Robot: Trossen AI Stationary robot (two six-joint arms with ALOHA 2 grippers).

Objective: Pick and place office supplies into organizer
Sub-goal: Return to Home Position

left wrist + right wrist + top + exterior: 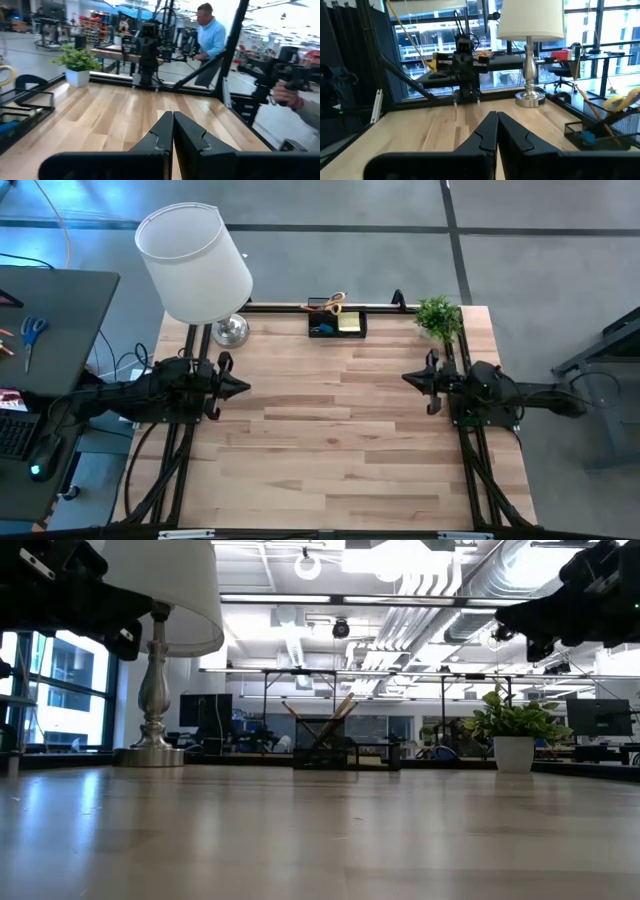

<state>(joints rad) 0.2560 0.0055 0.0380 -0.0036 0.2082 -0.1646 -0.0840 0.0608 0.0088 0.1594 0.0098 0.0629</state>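
Observation:
The black organizer point(337, 322) stands at the table's far edge, in the middle. In it are a yellow sticky-note pad point(349, 322), a blue eraser point(322, 329), orange-handled scissors point(333, 303) and thin pencils point(336, 712) that lean upright in its cup. My left gripper point(243, 387) is shut and bare, held level above the table's left side, pointing right. My right gripper point(408, 378) is shut and bare too, level above the right side, pointing left. Both are well clear of the organizer.
A lamp with a white shade point(193, 262) stands at the far left corner, a small potted plant point(438, 315) at the far right. Bare wood point(330, 450) lies between the arms and toward the near edge. People stand in the room beyond point(210, 37).

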